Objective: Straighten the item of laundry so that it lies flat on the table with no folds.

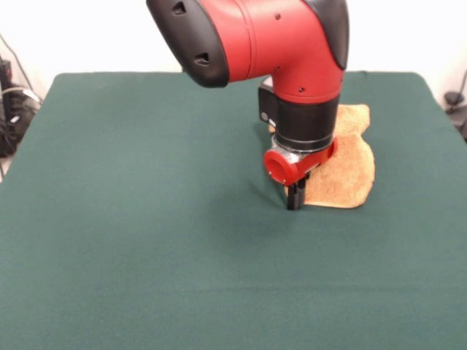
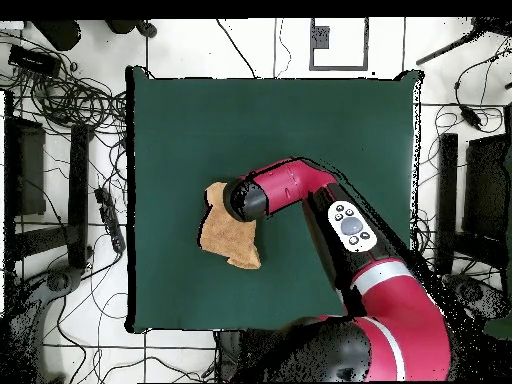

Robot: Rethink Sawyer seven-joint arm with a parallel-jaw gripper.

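The golden-orange terry towel lies bunched and folded on the dark green table, toward three o'clock from the table's middle in the front view. The red and black arm comes down over the towel's nine o'clock edge. The gripper touches the table at the towel's corner; whether its fingers are closed on cloth I cannot tell.
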